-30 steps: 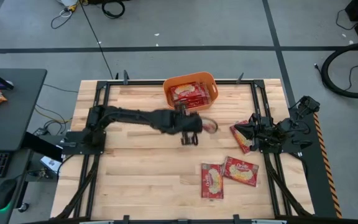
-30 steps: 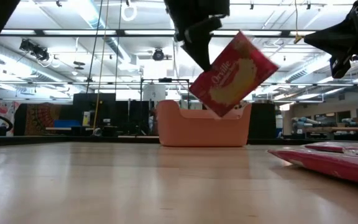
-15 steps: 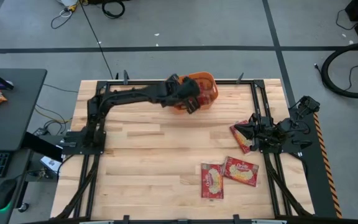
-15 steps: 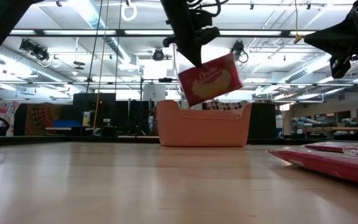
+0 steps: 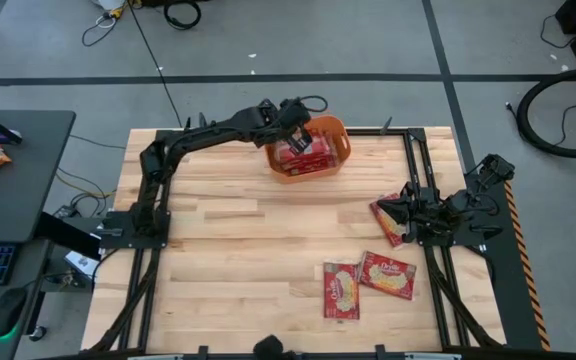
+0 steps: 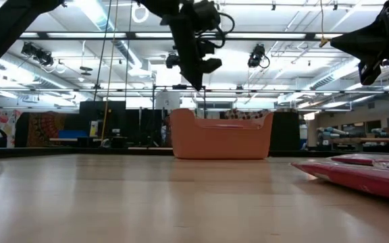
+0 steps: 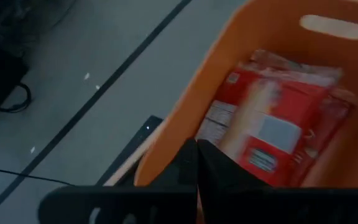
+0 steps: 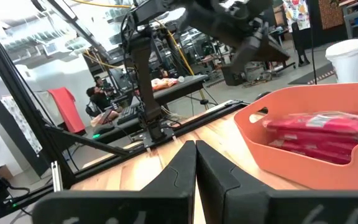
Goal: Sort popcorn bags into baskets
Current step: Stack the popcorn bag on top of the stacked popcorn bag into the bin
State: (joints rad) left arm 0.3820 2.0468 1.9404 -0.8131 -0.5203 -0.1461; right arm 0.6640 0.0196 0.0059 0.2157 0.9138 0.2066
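Left claw (image 5: 298, 128), pinched empty, hovers above the orange basket (image 5: 336, 128) holding red popcorn bags (image 5: 306, 152); drop looks done, next likely fetching another bag.

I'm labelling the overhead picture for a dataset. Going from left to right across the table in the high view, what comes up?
Left arm base → left gripper over the orange tub → two popcorn bags lying side by side → popcorn bag by the right gripper.
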